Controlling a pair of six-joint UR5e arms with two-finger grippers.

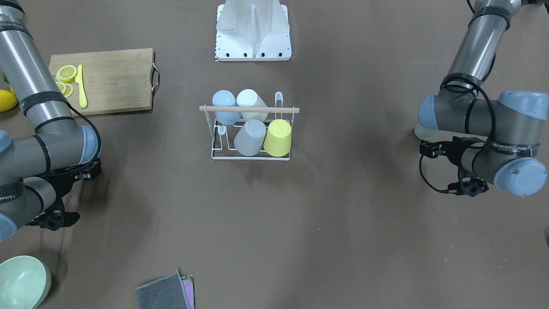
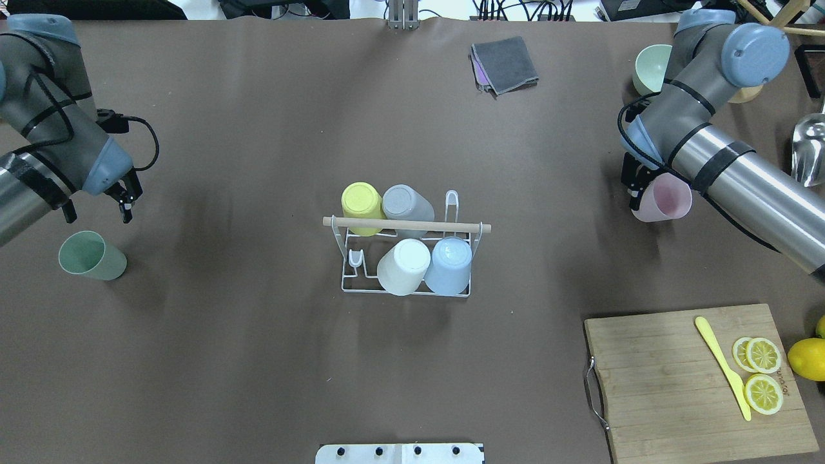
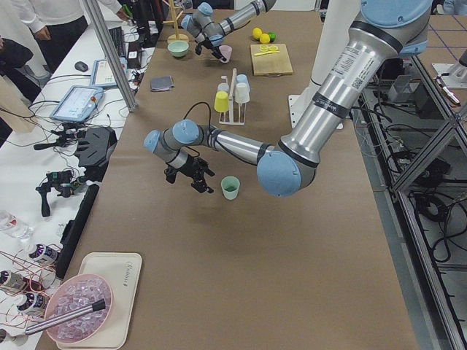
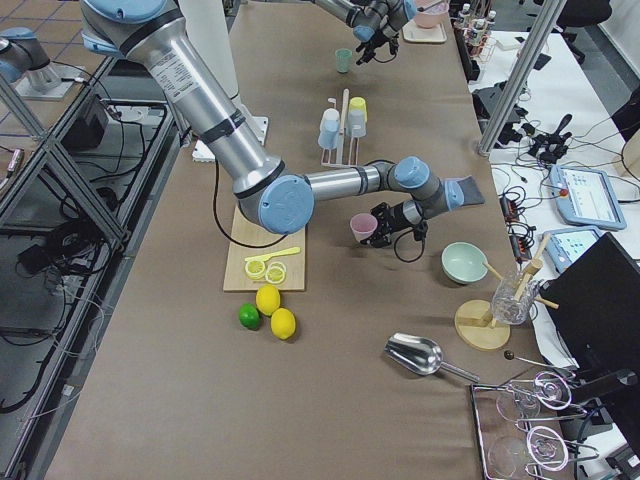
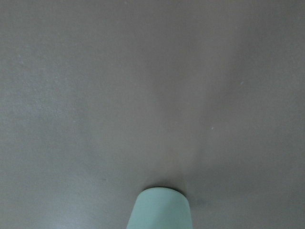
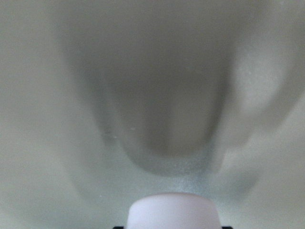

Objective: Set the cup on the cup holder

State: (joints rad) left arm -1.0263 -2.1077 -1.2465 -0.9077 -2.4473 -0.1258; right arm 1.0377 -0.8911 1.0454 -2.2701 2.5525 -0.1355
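Note:
The white wire cup holder (image 2: 407,293) with its wooden dowel handle (image 2: 406,224) stands mid-table and carries a yellow, a grey, a white and a blue cup upside down; it also shows in the front view (image 1: 251,159). My right gripper (image 2: 643,192) is shut on a pink cup (image 2: 667,198) and holds it tilted, far right of the rack. My left gripper (image 2: 127,200) is open and empty. It hangs just beyond a green cup (image 2: 91,256), which stands upright on the table at the far left. The green cup's edge shows in the left wrist view (image 5: 159,210).
A wooden cutting board (image 2: 670,386) with lemon slices and a yellow knife (image 2: 722,364) lies near right. A whole lemon (image 2: 805,357) sits beside it. A pale green bowl (image 2: 650,67), a metal scoop (image 2: 809,145) and a grey cloth (image 2: 506,64) lie at the far side.

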